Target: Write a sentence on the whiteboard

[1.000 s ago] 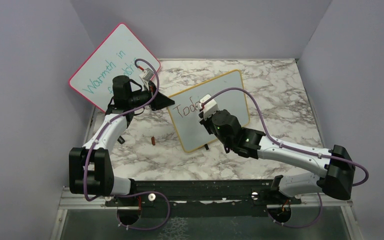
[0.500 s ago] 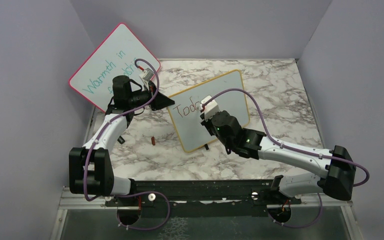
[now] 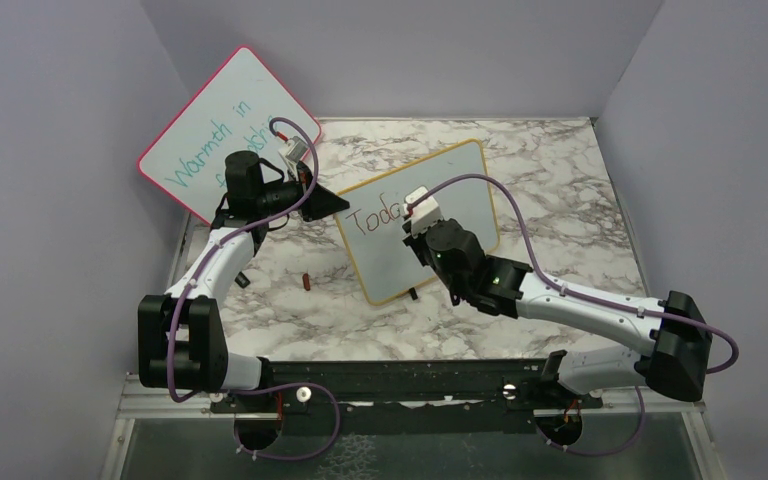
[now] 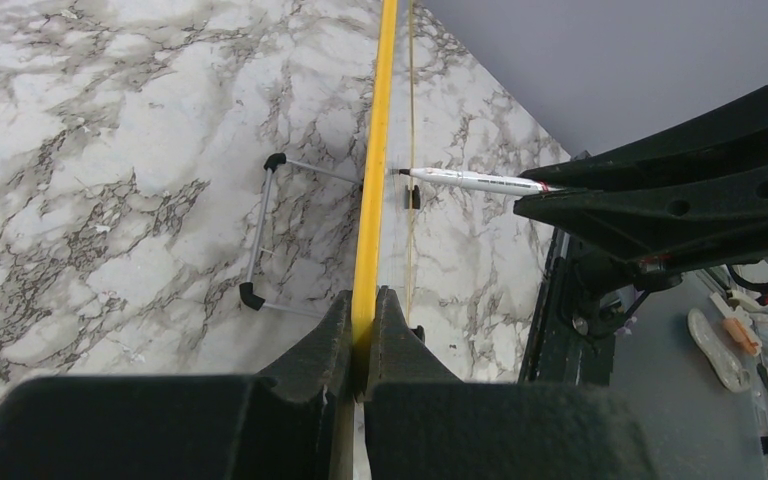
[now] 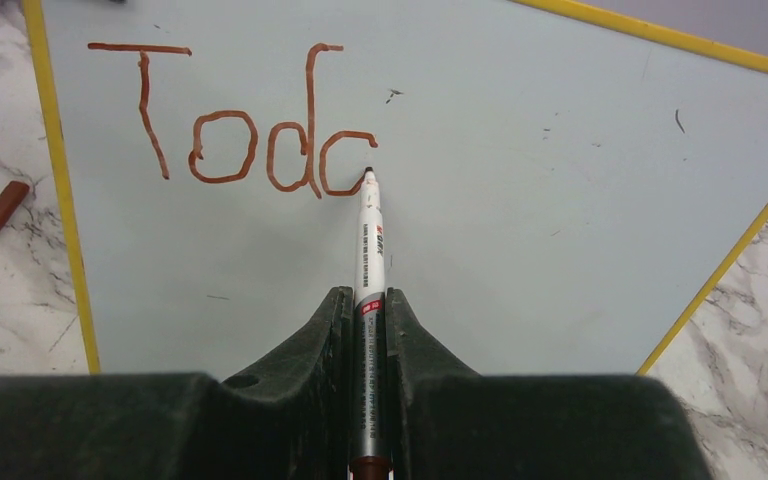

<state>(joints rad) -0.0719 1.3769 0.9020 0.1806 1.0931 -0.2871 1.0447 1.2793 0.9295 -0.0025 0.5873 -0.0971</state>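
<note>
White arm links point(image 3: 600, 312), black joints point(image 3: 675, 345), purple cables point(image 3: 520, 235), black wedge-shaped fingers point(image 5: 305, 350).

A table point(image 3: 570, 190) topped in white marble pattern with grey veins fills the middle. Three plain lilac-grey walls enclose it: the back wall point(image 3: 410, 50) behind its far edge, and the left wall point(image 3: 40, 200) and right wall point(image 3: 730, 150) along its sides. A thin metal strip point(image 3: 440, 120) trims the table's far edge. A black rail point(image 3: 400, 374) runs along its near edge, with a dark glossy surface point(image 3: 410, 450) below. The light is soft and even.
</note>
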